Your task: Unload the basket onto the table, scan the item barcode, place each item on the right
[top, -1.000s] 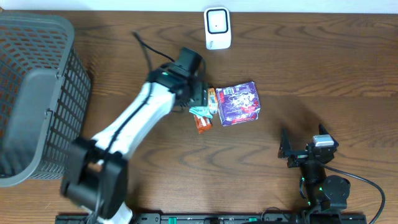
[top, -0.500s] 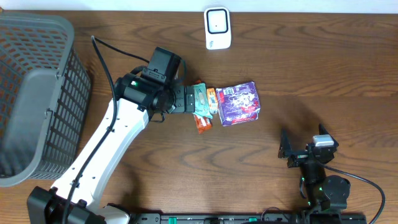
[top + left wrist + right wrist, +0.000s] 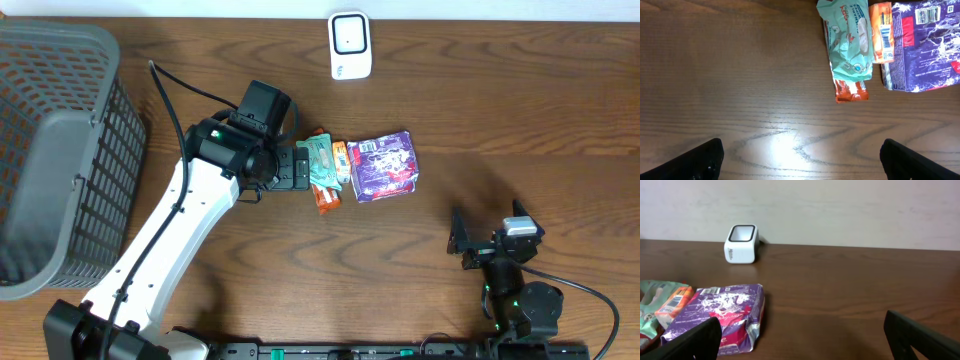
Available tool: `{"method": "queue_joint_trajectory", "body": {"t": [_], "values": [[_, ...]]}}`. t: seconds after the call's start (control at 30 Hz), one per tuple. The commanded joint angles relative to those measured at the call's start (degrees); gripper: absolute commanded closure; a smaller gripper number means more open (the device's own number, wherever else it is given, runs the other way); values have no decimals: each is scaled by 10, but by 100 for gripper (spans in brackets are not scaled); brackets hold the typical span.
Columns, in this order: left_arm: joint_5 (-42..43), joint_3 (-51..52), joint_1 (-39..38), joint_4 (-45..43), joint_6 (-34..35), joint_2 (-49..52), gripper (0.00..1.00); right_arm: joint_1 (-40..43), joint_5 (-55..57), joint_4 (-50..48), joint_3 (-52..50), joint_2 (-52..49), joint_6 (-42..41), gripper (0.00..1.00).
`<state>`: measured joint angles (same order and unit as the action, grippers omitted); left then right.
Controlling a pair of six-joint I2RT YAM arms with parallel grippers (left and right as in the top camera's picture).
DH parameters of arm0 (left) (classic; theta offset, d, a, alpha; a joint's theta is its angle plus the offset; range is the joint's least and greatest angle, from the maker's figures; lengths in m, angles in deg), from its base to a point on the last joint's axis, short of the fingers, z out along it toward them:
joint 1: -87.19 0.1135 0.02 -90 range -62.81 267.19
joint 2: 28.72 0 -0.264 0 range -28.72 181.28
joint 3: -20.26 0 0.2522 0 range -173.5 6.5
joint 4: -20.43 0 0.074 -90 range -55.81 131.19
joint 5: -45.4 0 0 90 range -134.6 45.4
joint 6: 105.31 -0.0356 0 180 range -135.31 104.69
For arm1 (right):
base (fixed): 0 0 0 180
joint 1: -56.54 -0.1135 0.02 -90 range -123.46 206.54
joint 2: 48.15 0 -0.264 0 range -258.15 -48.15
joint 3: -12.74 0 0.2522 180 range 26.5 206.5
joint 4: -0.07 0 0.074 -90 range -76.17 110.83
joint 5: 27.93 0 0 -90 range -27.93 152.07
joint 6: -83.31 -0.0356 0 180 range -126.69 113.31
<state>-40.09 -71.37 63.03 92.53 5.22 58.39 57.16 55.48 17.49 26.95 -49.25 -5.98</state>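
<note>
So, snack pile sitting on the counter (image 3: 520,110), nothing picked up

Up close the left gripper (image 3: 802,161) hangs over bare wood just short of the teal snack packet (image 3: 850,45), jaws spread wide and gripping nothing; that packet lies flat over a red-orange bar (image 3: 851,91) and touches an orange packet (image 3: 881,32) with its barcode facing up; purple pouch (image 3: 925,45) sits right beside those; right gripper (image 3: 802,342) is low, well apart from the pile, also spread and empty; white scanner (image 3: 350,45) stands at the far edge; grey basket (image 3: 60,150) off to the left
</note>
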Motion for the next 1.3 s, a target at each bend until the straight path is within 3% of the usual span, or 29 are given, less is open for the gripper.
{"method": "queue_joint_trajectory", "body": {"t": [0.0,0.27,0.53,0.73,0.9,1.07,1.27], "values": [[-7,0,0,3,-7,3,0,7,3,2,-1,1,7,1],[-7,0,0,3,-7,3,0,7,-29,-2,-1,1,-19,1],[-7,0,0,3,-7,3,0,7,-339,-14,-1,1,-350,1],[-7,0,0,3,-7,3,0,7,-344,-50,-1,1,-478,1],[-7,0,0,3,-7,3,0,3,-397,-154,-1,1,-488,1],[-7,0,0,3,-7,3,0,3,-344,-278,-1,1,-489,1],[-7,0,0,3,-7,3,0,3,-289,-293,49,-3,-439,1]]}}
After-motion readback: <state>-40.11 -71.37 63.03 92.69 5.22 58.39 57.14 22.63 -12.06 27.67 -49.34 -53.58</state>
